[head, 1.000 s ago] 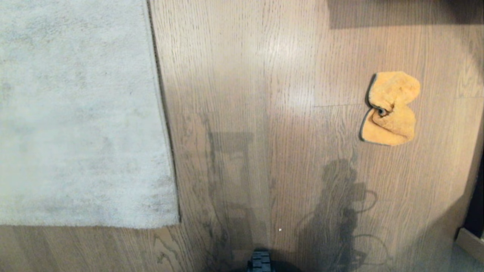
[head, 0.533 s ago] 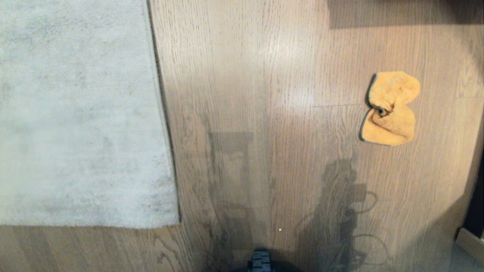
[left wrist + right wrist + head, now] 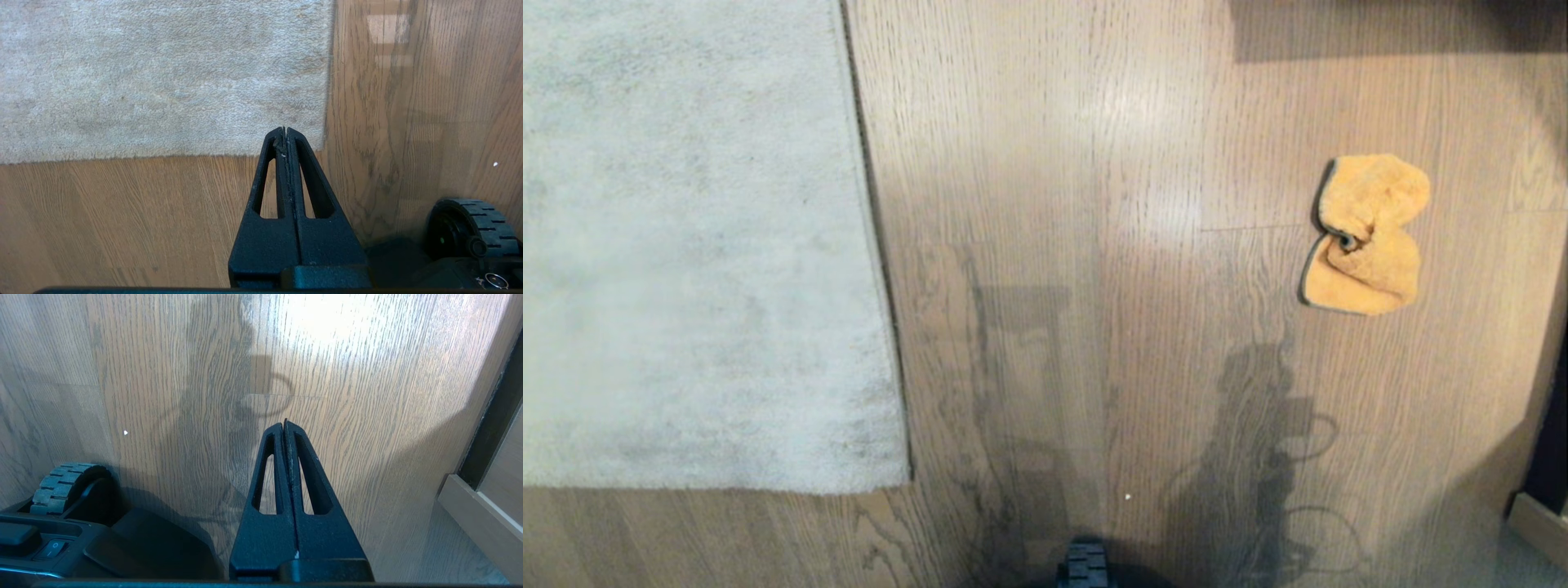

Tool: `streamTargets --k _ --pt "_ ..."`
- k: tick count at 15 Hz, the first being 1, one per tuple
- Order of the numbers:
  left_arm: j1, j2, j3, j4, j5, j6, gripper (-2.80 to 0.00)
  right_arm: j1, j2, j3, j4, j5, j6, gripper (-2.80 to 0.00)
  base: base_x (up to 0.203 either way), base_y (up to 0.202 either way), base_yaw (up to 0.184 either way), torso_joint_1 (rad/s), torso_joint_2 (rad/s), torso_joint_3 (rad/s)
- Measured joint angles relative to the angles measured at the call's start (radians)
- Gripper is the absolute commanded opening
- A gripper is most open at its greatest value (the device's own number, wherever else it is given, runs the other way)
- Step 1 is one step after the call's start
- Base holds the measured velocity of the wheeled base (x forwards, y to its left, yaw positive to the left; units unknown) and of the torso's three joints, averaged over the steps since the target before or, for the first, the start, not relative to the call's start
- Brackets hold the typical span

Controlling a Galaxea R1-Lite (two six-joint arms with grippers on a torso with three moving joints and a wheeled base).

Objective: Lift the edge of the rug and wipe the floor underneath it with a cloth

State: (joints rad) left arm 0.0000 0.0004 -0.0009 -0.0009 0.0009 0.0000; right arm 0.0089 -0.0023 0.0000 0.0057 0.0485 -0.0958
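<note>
From the head view you get the cloth point(image 3: 1366, 235) crumpled on the floor point(image 3: 1094, 204), well right of the flat-lying rug edge point(image 3: 870, 245), but neither arm. Your left wrist view shows the left gripper point(image 3: 285, 130) pressed together, empty, above the rug corner. Your right wrist view shows the right gripper point(image 3: 284, 422) likewise pinched together over bare planks, beside the base wheel point(image 3: 61, 486).

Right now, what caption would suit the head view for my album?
Flat grey rug at left, crumpled orange cloth at right on the wood floor, no gripper in view.
</note>
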Motion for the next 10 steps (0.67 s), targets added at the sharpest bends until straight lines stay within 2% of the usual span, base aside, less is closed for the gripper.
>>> streamTargets --k 10 --pt "0.0 0.0 0.0 0.0 0.0 0.0 -2.8 0.0 0.0 0.0 0.0 0.0 0.0 -2.8 0.0 0.0 0.0 0.0 0.0 0.0"
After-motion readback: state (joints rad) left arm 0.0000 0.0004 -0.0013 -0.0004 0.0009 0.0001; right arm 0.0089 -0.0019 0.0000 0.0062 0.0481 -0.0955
